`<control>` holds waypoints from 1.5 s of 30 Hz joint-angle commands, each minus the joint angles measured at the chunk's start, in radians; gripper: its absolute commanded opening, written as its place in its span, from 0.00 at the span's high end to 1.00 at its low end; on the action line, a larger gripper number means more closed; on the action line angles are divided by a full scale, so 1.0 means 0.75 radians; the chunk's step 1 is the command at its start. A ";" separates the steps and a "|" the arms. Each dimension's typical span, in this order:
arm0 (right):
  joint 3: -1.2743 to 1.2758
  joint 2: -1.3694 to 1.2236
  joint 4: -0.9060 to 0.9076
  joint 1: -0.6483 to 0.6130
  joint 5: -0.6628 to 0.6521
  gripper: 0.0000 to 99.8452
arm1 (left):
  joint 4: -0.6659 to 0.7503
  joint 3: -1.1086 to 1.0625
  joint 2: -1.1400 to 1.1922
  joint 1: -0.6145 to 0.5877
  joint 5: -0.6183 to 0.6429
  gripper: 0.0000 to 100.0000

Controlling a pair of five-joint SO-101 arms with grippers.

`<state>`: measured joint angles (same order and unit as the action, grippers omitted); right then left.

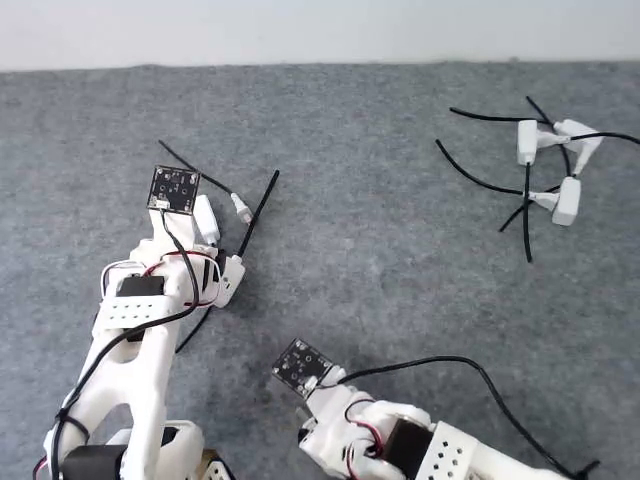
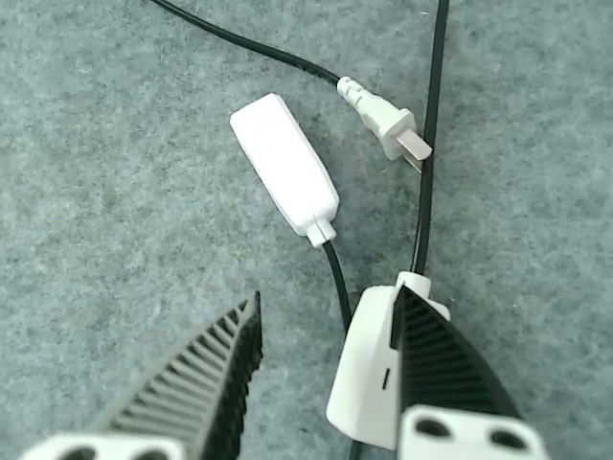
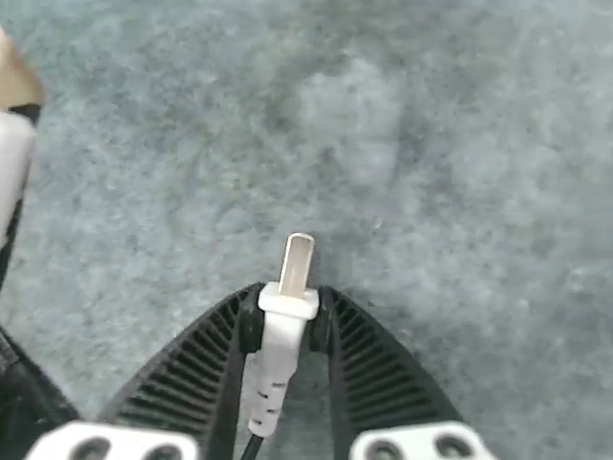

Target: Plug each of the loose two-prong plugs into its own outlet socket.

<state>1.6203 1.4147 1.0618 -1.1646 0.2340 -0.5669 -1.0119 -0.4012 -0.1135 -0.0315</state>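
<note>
Near the left claw [image 2: 326,302], part of one white socket [image 2: 369,374] is hidden behind a black finger [image 2: 441,364], and its cord is cut off at the picture's edge. This claw is partly open and holds nothing (that one finger seems to touch the socket's side). Just past it on the grey mat [image 2: 115,192] lie a second socket [image 2: 284,171] and a loose plug [image 2: 388,123]. They are close together but apart, and the plug's prongs are right beside a black cord [image 2: 433,96]. The right claw [image 3: 287,299] is squeezed tight on another plug [image 3: 276,359], whose prongs stick out past the fingertips. Seen from the side, the two prongs look like one. At that picture's edge is a white thing [image 3: 11,182], too cut off to name. Far across the mat, a tangle of white pieces [image 1: 567,200] and cords is too small to tell what is plugged in.
</note>
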 commanded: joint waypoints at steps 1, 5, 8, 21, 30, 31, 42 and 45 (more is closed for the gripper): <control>-0.008 0.007 -0.007 0.097 -0.078 0.99 | 0.035 0.064 0.002 -0.008 0.020 0.78; -0.020 0.015 0.017 0.107 -0.113 0.99 | 0.035 0.062 0.002 -0.008 0.020 0.78; -0.055 0.015 0.003 0.148 -0.164 0.99 | 0.037 0.062 0.002 -0.004 0.020 0.78; -0.155 0.015 -0.717 0.862 -0.822 0.99 | 0.031 0.060 -0.010 0.002 0.020 0.78; -0.092 0.003 -0.958 0.825 -1.019 0.99 | -0.192 0.089 -0.207 0.225 0.014 0.78; -0.094 0.003 -0.973 0.805 -1.013 0.99 | -0.213 0.075 -0.270 0.248 0.012 0.78; -0.082 0.001 -0.973 0.764 -1.021 0.99 | -0.411 -0.210 -1.099 0.417 -0.115 0.78; -0.080 0.001 -0.971 0.766 -1.021 0.99 | -0.473 -0.240 -1.268 0.417 -0.121 0.78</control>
<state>1.5650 1.4131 0.3514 -0.5831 -0.5363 -0.8661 -1.1868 -1.1807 0.1903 -0.1036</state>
